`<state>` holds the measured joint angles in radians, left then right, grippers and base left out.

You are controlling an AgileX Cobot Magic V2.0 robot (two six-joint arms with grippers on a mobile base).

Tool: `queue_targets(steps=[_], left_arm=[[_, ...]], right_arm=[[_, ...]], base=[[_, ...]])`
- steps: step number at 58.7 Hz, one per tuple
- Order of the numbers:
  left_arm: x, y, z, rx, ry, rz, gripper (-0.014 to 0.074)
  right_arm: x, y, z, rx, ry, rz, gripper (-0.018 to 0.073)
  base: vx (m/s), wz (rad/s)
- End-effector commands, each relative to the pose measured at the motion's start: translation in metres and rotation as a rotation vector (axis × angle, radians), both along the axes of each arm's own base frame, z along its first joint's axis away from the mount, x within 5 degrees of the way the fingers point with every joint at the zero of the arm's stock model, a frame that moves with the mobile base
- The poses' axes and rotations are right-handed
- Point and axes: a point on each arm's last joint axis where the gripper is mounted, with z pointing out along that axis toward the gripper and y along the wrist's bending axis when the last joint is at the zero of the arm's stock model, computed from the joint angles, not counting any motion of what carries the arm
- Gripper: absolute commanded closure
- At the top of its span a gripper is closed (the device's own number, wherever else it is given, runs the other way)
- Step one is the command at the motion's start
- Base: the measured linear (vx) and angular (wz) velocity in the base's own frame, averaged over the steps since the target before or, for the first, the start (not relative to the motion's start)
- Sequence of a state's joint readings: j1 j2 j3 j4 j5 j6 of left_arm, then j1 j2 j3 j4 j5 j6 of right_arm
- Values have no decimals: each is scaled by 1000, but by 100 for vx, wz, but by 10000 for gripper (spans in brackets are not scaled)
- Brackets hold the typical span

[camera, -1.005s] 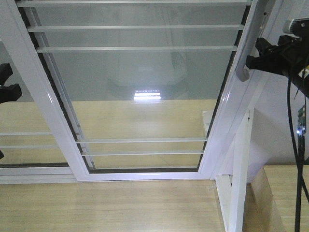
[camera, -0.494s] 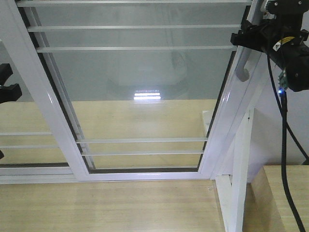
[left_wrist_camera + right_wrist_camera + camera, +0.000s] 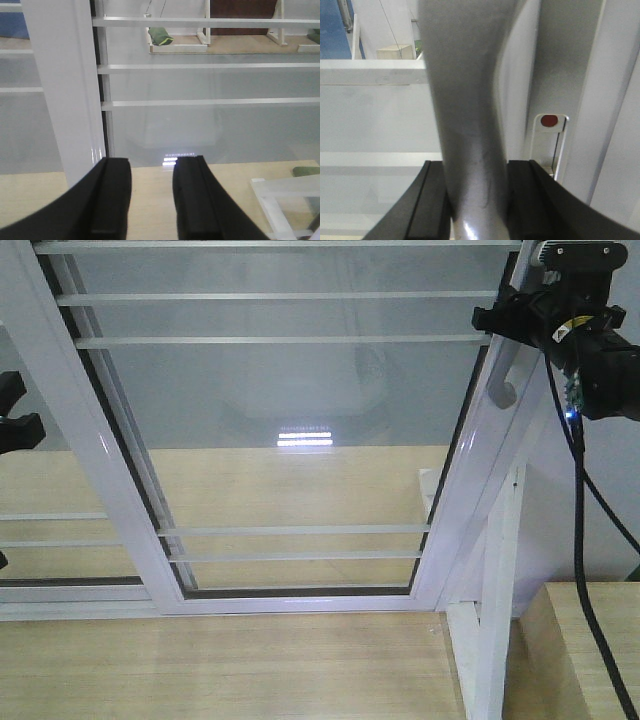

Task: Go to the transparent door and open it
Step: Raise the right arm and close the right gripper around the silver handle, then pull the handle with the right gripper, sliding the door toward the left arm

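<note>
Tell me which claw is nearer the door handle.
Right. The right claw is closed around the handle; the left claw hangs open at the opposite side of the door, touching nothing.

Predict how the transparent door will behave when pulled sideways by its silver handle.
Probably stiff: the transparent door has a solid white frame, so it should slide whole. The smooth pull handle may slip in the right claw.

Bright, even indoor light; shadows soft. Striped white lamp glare [image 3: 305, 437] on transparent door [image 3: 290, 390] glass, just below its middle; repeated in left wrist view. Its frame [image 3: 78, 415] glossy, thin highlights. Right wrist view: pull handle [image 3: 470, 125] close, blurred; right pincer [image 3: 476, 200] dark, underexposed.
</note>
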<state>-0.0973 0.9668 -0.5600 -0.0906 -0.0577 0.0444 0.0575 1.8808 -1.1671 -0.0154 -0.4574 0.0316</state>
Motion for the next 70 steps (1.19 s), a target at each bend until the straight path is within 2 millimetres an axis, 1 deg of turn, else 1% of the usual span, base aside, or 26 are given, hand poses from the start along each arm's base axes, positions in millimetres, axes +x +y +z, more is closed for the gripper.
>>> queue_targets(steps=[1,9,16,30,47,60,70], left_arm=[[2,0,20,-9,-127,4,237],[2,0,20,-9,-127,4,237],[2,0,20,-9,-127,4,237],[2,0,20,-9,-127,4,237],[2,0,20,-9,-127,4,237],[2,0,20,-9,-127,4,237],[2,0,20,-9,-127,4,237]], right_arm=[[-2,3,40,18,-167,13,256],[-2,4,40,13,-167,22,256],[-2,10,40,11,-166,46,256],[-5,34,40,18,-166,103,256],[-9,59,40,24,-165,161,256],[-13,74,40,30,-168,197,256],[-17,91,40,34,-167,239,256]], base=[[0,0],[0,0],[0,0],[0,0],[0,0],[0,0],[0,0]])
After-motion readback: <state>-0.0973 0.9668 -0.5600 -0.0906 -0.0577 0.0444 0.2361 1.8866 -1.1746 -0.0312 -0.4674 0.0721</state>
